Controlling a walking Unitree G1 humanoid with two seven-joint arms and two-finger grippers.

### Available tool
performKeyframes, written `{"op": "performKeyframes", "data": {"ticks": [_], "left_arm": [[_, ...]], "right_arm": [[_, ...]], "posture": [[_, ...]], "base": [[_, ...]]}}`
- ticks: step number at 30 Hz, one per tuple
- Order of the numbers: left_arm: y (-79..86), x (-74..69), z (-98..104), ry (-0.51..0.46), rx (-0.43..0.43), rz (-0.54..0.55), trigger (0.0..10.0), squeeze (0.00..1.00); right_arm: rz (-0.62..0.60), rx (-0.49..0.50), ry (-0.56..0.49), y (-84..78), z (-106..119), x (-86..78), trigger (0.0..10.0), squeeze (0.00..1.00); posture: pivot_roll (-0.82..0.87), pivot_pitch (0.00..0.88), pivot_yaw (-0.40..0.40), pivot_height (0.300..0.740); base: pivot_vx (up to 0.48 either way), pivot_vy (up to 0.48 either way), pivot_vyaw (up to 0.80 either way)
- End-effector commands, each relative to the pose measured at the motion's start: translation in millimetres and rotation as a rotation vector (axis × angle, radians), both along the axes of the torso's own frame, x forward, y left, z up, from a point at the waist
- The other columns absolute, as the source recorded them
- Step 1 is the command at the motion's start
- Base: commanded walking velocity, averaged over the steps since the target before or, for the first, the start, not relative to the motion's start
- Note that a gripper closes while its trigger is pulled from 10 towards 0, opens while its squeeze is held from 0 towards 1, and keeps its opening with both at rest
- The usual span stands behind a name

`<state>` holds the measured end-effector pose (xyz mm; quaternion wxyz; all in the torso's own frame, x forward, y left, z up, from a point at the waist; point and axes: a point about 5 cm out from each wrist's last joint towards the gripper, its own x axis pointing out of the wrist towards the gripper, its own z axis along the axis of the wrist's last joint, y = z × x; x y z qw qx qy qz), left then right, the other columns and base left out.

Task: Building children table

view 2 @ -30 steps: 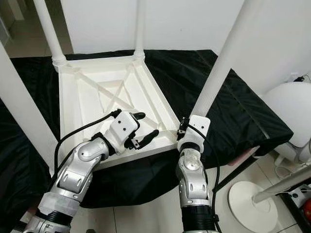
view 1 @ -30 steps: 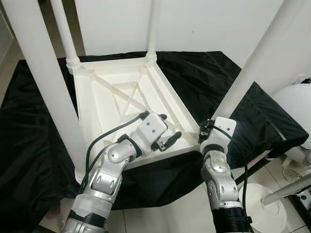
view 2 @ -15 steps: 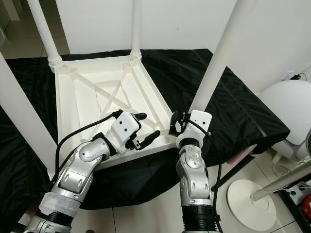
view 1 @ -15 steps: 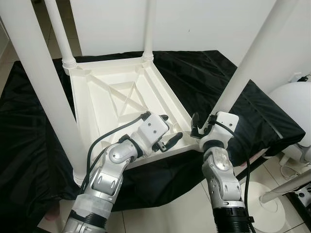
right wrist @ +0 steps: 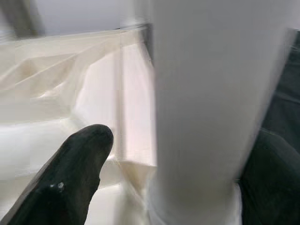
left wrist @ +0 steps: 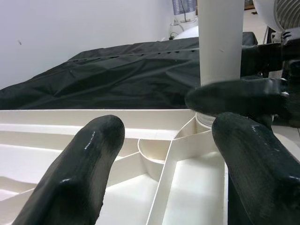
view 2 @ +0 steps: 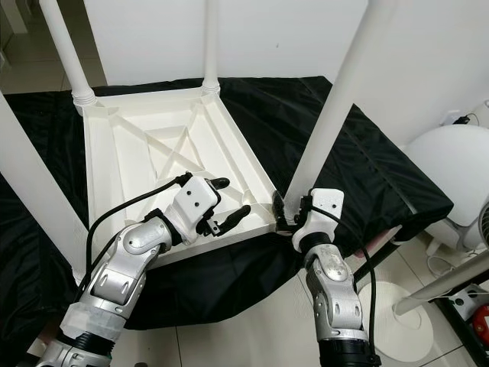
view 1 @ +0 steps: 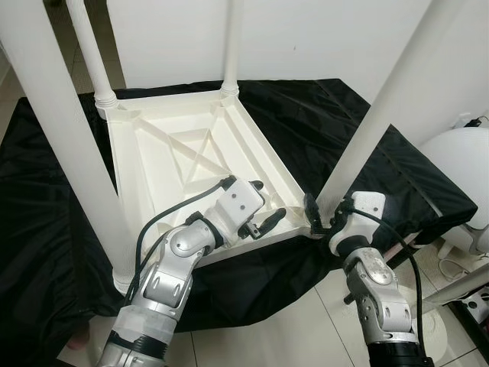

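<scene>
The white children's table (view 1: 191,153) lies upside down on a black cloth (view 1: 328,130), its legs pointing up. My right gripper (view 2: 284,216) sits at the table's near right corner, its fingers set around the base of that corner's leg (view 1: 374,122); I cannot tell how firmly they grip. My left gripper (view 1: 263,206) hangs spread wide over the table's near edge, holding nothing.

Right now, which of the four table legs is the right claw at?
The near-right leg, at the upturned table's corner closest to the robot's right side; the right claw straddles its base, while the other three legs stand untouched.
</scene>
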<state>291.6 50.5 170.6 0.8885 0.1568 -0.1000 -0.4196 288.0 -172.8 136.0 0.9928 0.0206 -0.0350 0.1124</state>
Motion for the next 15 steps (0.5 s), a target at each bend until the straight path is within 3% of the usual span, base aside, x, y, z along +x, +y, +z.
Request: {"op": "performKeyframes", "data": {"ticks": [1, 3, 6, 15], "left_arm": [[0.7, 2.2, -0.5, -0.015, -0.009, 0.071, 10.0, 0.0], [1.0, 0.5, -1.6, -0.014, 0.0, 0.057, 10.0, 0.0], [1.9, 1.9, -0.8, -0.016, 0.004, 0.059, 10.0, 0.0], [1.3, 3.6, 0.7, -0.016, -0.002, 0.066, 10.0, 0.0]], "right_arm": [[0.006, -0.008, -0.008, -13.8, -1.1, 0.6, 10.0, 0.0], [0.048, -0.044, -0.018, -25.7, -0.6, 6.6, 10.0, 0.0], [0.093, -0.072, -0.012, -29.8, -2.4, 12.0, 10.0, 0.0], [0.176, -0.108, -0.02, -21.4, -2.4, 27.1, 10.0, 0.0]], "posture": [[-0.06, 0.031, -0.058, 0.74], [-0.05, 0.03, -0.056, 0.74], [-0.04, 0.028, -0.052, 0.74], [-0.05, 0.022, -0.039, 0.74]], "base": [[0.0, 0.0, 0.0], [0.0, 0.0, 0.0], [0.0, 0.0, 0.0], [0.0, 0.0, 0.0]]}}
